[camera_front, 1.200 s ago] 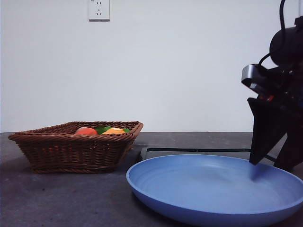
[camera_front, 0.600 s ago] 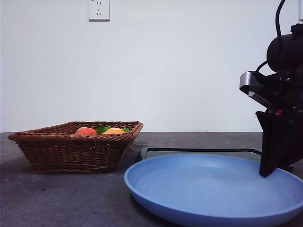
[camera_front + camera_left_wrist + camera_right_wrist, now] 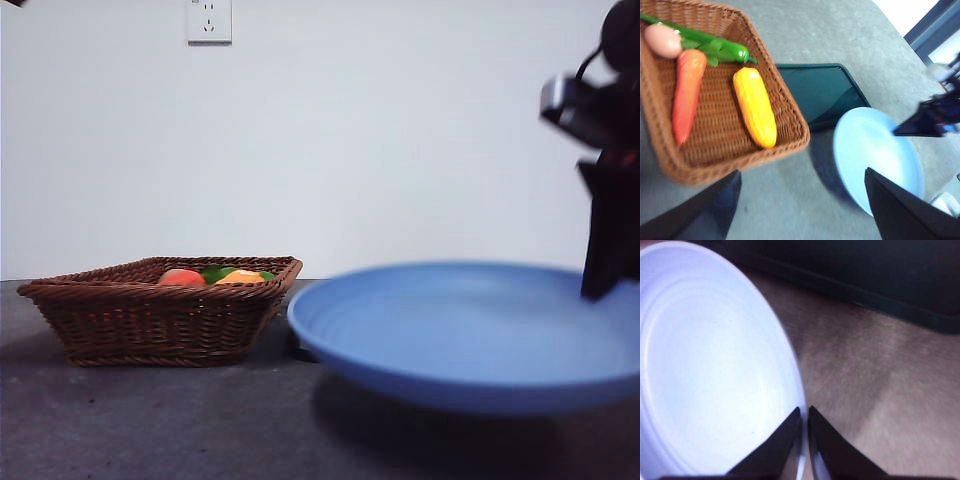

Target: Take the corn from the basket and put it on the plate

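Your right gripper [image 3: 804,412] is pinched on the rim of the round light-blue plate [image 3: 460,330], jaws nearly touching; the plate hangs clear of the table, tilted and blurred. Long orange-yellow corn cob [image 3: 754,106] lies in the brown woven wicker basket [image 3: 790,107], beside a red-orange carrot-shaped piece [image 3: 687,90] and green vegetables [image 3: 710,45]. Your left gripper [image 3: 800,200] hovers high above the basket, jaws spread wide, empty. A dark rectangular tray [image 3: 820,92] sits between basket and plate.

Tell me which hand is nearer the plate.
Right. The right hand is clamped on the plate's rim, lifting it off the table. The left hand hangs high at the left, touching neither the basket nor the plate.
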Robot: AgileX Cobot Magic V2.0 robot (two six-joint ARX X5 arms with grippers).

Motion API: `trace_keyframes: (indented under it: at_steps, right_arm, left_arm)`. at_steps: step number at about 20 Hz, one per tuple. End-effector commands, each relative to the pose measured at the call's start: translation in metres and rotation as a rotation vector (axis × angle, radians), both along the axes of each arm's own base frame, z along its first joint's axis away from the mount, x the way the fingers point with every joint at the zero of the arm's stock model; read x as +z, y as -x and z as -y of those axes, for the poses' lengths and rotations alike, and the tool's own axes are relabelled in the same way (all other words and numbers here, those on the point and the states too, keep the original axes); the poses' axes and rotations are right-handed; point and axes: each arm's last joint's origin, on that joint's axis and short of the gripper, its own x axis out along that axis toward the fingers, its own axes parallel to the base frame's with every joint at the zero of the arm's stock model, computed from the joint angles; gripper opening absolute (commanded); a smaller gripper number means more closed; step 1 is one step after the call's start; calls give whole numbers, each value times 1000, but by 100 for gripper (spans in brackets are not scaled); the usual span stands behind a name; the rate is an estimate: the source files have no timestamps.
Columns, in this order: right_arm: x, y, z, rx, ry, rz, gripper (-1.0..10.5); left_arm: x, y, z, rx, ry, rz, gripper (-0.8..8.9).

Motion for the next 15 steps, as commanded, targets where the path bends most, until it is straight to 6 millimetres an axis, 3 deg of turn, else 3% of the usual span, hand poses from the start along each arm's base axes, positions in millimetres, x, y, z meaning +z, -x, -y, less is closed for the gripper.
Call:
trace_keyframes:
  at_steps: [1, 7, 15]
  right_arm:
    - [21, 9, 5, -29, -25, 62, 4]
    - [52, 37, 22, -104, -55, 198, 4]
    - [56, 42, 27, -130, -54, 206, 4]
  left_arm:
    - [6, -15, 5, -10, 9, 22, 402]
    - [0, -68, 32, -24, -91, -42, 402]
    - [-23, -148, 84, -92, -242, -175, 402]
